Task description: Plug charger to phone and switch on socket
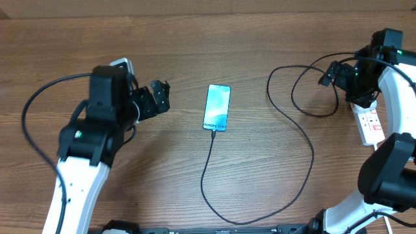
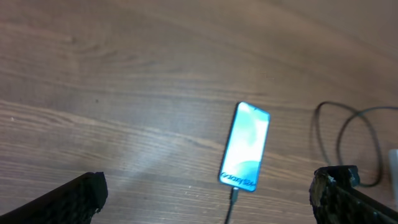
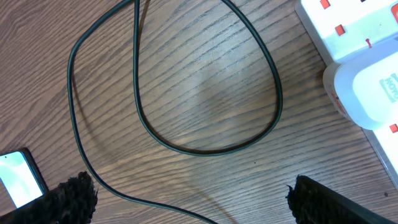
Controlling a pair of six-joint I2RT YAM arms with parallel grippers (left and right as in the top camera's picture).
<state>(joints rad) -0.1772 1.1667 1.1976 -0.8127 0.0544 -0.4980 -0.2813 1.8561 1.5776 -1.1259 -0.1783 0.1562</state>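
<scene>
Both jaws hang released, empty. Thin black charger cable (image 3: 193,150) loops across the wooden tabletop (image 1: 149,195) to the bottom edge of the lit blue-screened phone (image 1: 217,108); white red-switched power strip (image 1: 372,123) lies rightward. Reaching its switch could snag the coil, tugging the connector out.

Open table (image 1: 195,52) flanks the phone (image 1: 217,107); loops of the charger (image 3: 205,150) lie beside the socket (image 1: 370,127).

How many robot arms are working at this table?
2. The left arm reaches in from the left side, toward the phone. The right arm stands at the right edge, by the socket. None seems hidden.
</scene>
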